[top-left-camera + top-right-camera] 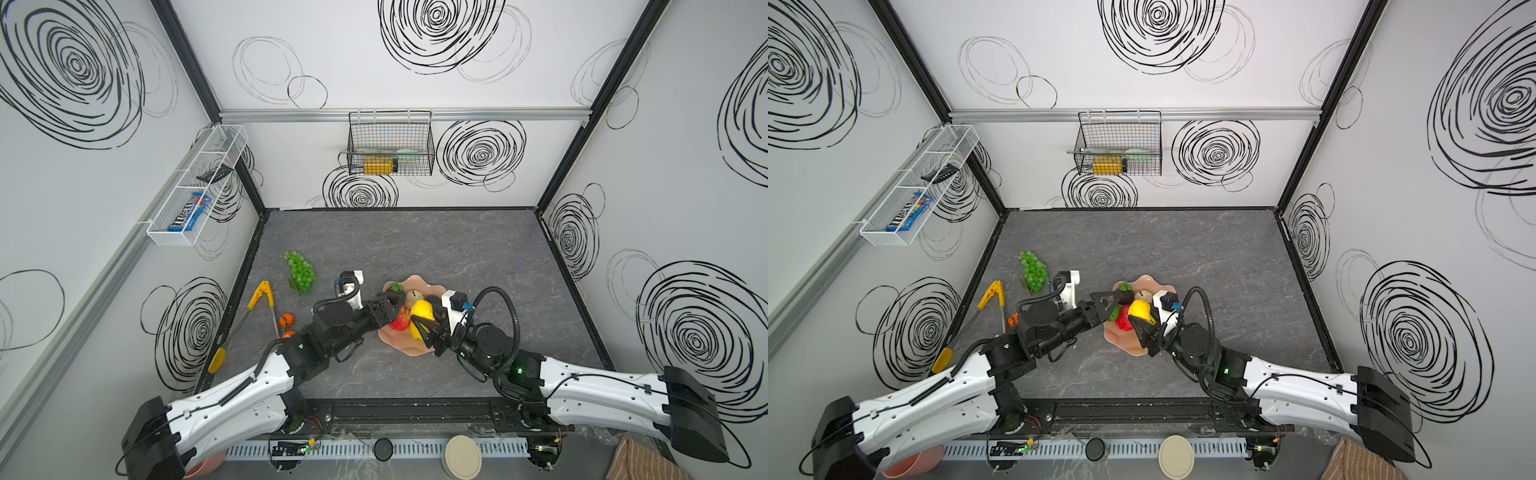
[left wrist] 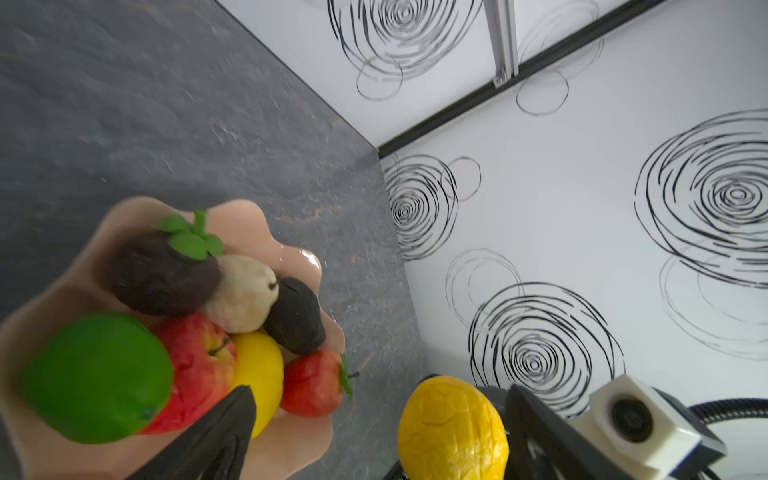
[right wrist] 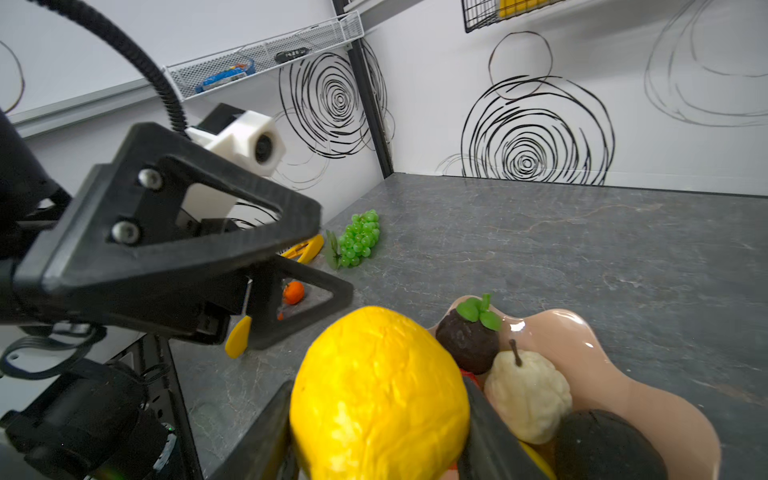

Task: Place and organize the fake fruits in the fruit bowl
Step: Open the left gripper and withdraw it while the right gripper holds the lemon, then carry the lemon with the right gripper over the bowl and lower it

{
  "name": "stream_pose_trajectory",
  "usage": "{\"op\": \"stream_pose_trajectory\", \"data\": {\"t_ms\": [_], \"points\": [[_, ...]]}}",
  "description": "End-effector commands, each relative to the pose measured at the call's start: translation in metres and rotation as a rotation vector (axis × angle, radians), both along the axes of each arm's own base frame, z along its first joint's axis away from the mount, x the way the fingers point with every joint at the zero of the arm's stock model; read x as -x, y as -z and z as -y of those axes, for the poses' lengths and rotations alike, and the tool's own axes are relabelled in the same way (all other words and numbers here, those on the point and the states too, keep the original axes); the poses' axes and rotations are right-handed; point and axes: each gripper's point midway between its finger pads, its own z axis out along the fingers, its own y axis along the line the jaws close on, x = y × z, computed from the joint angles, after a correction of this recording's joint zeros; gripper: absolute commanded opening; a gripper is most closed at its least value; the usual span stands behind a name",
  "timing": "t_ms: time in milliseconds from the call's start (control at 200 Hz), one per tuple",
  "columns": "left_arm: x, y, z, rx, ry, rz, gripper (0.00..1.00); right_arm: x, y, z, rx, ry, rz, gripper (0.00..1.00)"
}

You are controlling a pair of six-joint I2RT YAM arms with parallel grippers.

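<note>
The peach fruit bowl (image 1: 409, 352) holds a mangosteen (image 2: 162, 278), pear (image 2: 243, 295), avocado (image 2: 295, 316), apple (image 2: 199, 365), lime (image 2: 99, 376), lemon (image 2: 259, 374) and strawberry (image 2: 313, 382). My left gripper (image 1: 397, 307) hangs open over the bowl's left side, with nothing between its fingers (image 3: 249, 224). My right gripper (image 1: 424, 316) is shut on a large wrinkled yellow fruit (image 3: 378, 386), held above the bowl's near right part. A green grape bunch (image 1: 300, 272) and two small oranges (image 1: 286, 320) lie on the table to the left.
Yellow-handled tongs (image 1: 262, 297) lie beside the oranges near the left wall. A black wire basket (image 1: 390, 145) hangs on the back wall and a white mesh shelf (image 1: 195, 187) on the left wall. A pink cup (image 1: 909, 461) sits below the front edge.
</note>
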Motion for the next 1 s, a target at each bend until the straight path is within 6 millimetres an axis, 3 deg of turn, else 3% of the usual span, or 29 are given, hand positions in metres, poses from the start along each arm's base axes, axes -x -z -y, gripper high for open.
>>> {"op": "stream_pose_trajectory", "data": {"t_ms": [0,125,210,385,670,996], "points": [[-0.013,-0.006,-0.044,-0.142,-0.113,0.099,0.98,-0.017,0.009,0.017,0.062,0.055,-0.051,0.50],[-0.020,0.013,-0.092,-0.242,-0.261,0.121,0.97,-0.040,0.021,0.031,0.107,0.087,-0.123,0.50],[-0.020,0.029,-0.117,-0.300,-0.335,0.124,0.98,-0.053,0.024,0.030,0.128,0.057,-0.174,0.50],[-0.017,0.051,-0.169,-0.431,-0.522,0.131,0.98,-0.085,0.050,0.031,0.235,0.066,-0.341,0.52],[-0.014,0.064,-0.173,-0.404,-0.528,0.178,0.99,-0.122,0.076,0.027,0.332,0.083,-0.484,0.49],[-0.014,0.086,-0.173,-0.462,-0.508,0.193,0.99,-0.147,0.108,0.024,0.411,0.069,-0.661,0.48]]}}
